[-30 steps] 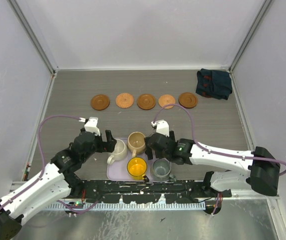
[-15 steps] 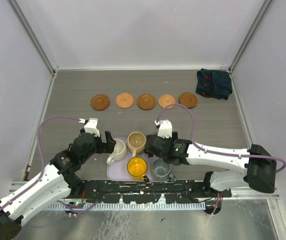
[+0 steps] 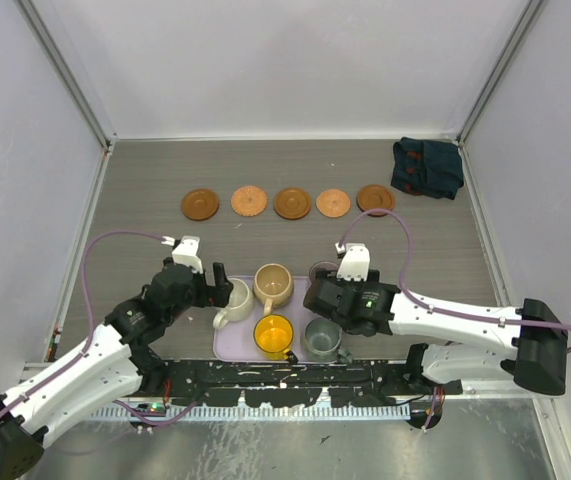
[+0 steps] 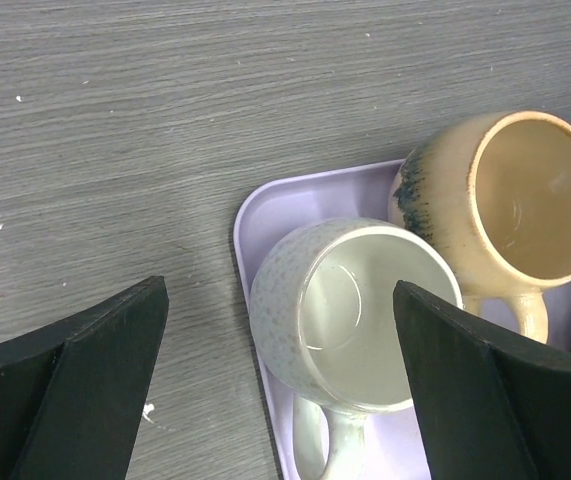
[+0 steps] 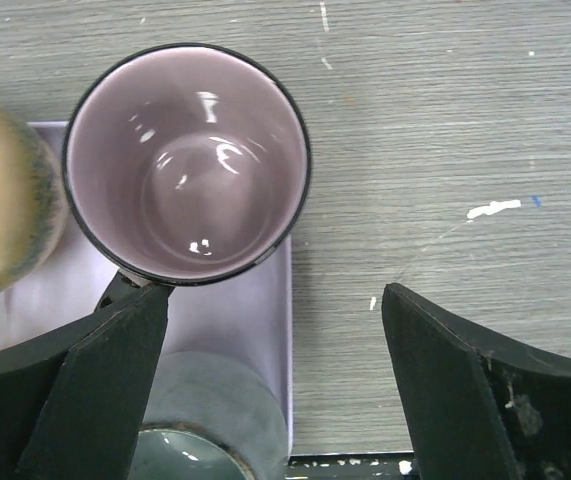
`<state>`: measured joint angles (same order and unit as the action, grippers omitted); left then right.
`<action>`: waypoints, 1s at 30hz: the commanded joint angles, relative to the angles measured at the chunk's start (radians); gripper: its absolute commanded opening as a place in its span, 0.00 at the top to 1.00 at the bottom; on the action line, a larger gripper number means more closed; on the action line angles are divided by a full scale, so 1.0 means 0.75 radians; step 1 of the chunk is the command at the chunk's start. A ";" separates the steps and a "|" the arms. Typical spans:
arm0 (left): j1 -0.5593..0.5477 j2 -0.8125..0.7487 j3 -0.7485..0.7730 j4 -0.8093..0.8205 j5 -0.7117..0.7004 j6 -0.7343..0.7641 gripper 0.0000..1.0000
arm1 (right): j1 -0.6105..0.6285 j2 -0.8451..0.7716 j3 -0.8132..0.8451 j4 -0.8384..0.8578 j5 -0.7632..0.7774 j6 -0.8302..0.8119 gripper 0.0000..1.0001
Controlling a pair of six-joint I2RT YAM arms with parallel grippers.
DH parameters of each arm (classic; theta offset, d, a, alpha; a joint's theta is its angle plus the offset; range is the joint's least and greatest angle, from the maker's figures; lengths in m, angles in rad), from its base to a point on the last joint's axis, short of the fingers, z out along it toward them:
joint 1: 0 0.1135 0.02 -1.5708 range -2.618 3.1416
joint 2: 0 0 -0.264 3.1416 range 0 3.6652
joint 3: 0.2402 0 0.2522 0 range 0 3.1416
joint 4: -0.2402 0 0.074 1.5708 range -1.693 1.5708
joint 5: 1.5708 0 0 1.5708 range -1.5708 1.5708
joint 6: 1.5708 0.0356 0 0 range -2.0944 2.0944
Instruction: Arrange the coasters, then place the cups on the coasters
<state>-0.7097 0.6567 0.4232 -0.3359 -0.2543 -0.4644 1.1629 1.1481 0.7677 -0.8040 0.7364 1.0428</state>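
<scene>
Five brown-to-tan coasters (image 3: pixel 292 203) lie in a row at the far side of the table. The cups stand on a lavender tray (image 3: pixel 233 342): cream-white (image 3: pixel 233 300), tan (image 3: pixel 273 285), yellow (image 3: pixel 274 335), grey-green (image 3: pixel 322 338) and mauve (image 3: pixel 319 271). My left gripper (image 4: pixel 277 300) is open, and the cream-white cup (image 4: pixel 355 310) shows between its fingers without touching them. My right gripper (image 5: pixel 275 295) is open over the tray's right edge (image 5: pixel 235 310). The mauve cup (image 5: pixel 187 165) stands just beyond its left finger (image 5: pixel 95 380), and the grey-green cup (image 5: pixel 215 420) sits beside that finger.
A dark blue cloth (image 3: pixel 427 167) lies bunched in the far right corner. White walls with metal posts close in the table on three sides. Purple cables loop above both arms. The tan cup (image 4: pixel 525 200) stands close to the right of the cream-white one.
My right arm has drawn to the right, uncovering the mauve cup on the tray's far right corner. The left arm has barely shifted. Both grippers stayed open.
</scene>
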 commanded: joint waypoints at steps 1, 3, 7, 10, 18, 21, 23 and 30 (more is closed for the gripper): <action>-0.004 -0.005 0.002 0.079 0.018 -0.019 0.04 | -0.006 -0.044 0.012 -0.144 0.158 0.126 0.09; -0.004 -0.014 0.001 0.072 0.018 -0.021 0.04 | -0.006 -0.063 0.021 -0.134 0.147 0.121 0.10; -0.003 -0.047 -0.004 0.051 0.012 -0.023 0.04 | -0.004 -0.100 0.040 -0.065 0.115 0.077 0.16; -0.004 -0.078 -0.014 0.033 0.003 -0.025 0.04 | 0.010 -0.113 0.068 -0.018 0.098 0.051 0.18; -0.005 -0.110 -0.036 0.026 -0.006 -0.027 0.04 | 0.126 0.003 0.197 -0.008 0.111 0.027 0.19; -0.003 -0.107 -0.043 0.036 -0.004 -0.031 0.04 | 0.149 0.066 0.208 -0.010 0.096 0.037 0.19; -0.003 -0.103 -0.042 0.041 -0.002 -0.030 0.04 | 0.160 0.092 0.202 -0.008 0.085 0.054 0.19; -0.005 -0.091 -0.035 0.052 0.002 -0.023 0.04 | 0.165 0.099 0.147 -0.002 0.068 0.108 0.19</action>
<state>-0.7097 0.5858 0.3866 -0.3340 -0.2474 -0.4828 1.2819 1.2331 0.8898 -0.8211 0.7681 1.0794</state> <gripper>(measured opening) 0.958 0.812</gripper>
